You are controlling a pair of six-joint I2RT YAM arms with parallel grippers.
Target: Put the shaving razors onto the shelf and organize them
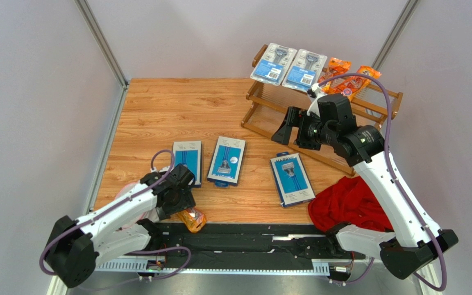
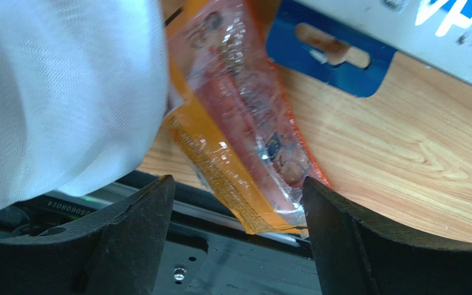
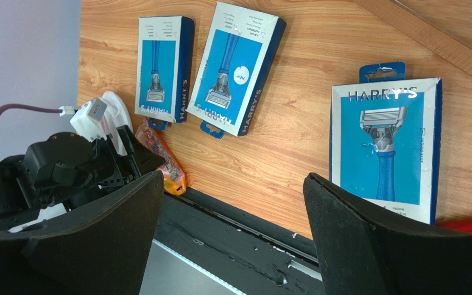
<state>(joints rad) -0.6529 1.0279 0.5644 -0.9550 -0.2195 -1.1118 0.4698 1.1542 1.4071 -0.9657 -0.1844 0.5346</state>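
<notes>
Razor boxes (image 1: 227, 160), 3 flat blue cardboard ones, lie before the brown wooden slatted shelf (image 1: 263, 126). Far from the shelf, the left gripper (image 2: 237, 203) gapes wide, a long orange plastic bag (image 2: 244, 141) between its fingers. By the shelf, the right gripper (image 3: 232, 184) is spread wide, empty.

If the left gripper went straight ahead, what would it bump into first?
The left gripper would most likely hit the orange razor bag, lying between its open fingers.
</notes>
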